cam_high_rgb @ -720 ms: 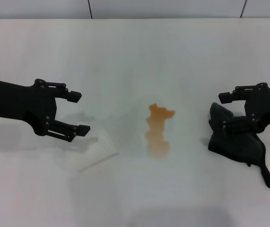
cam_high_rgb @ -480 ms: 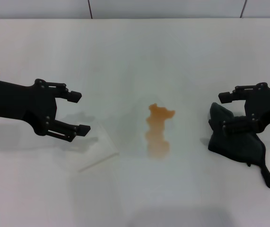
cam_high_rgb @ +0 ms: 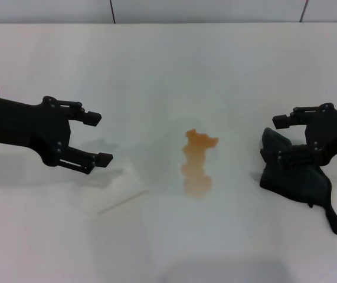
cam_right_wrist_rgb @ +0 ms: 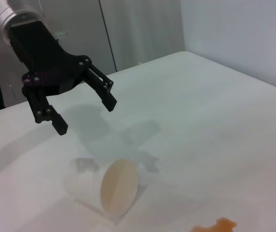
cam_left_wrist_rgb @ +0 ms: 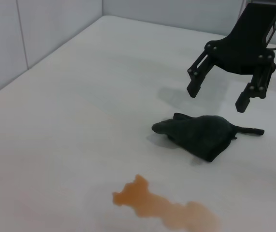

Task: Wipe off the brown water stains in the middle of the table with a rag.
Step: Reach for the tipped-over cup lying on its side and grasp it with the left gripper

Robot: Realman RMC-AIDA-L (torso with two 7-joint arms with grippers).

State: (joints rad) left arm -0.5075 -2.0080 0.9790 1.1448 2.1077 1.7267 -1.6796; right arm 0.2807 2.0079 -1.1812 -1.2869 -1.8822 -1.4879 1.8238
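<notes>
The brown water stains [cam_high_rgb: 196, 162] lie as an orange-brown blotch in the middle of the white table [cam_high_rgb: 168, 65]; they also show in the left wrist view [cam_left_wrist_rgb: 169, 210] and at the edge of the right wrist view [cam_right_wrist_rgb: 216, 226]. The dark grey rag [cam_high_rgb: 297, 175] lies crumpled at the right, its tail pointing toward the front edge. My right gripper [cam_high_rgb: 279, 140] hovers open just above the rag [cam_left_wrist_rgb: 200, 135], without touching it; the left wrist view shows the right gripper [cam_left_wrist_rgb: 216, 97] and the gap under it. At the left, my left gripper [cam_high_rgb: 100, 137] hangs open and empty over the table.
A small translucent cup [cam_right_wrist_rgb: 106, 186] with a brownish inside lies on its side below the left gripper [cam_right_wrist_rgb: 85, 116], left of the stains; in the head view the cup [cam_high_rgb: 114, 190] is faint. A grey wall runs along the table's far edge.
The left gripper has barely moved. The right gripper, rag, cup and stains are where they were.
</notes>
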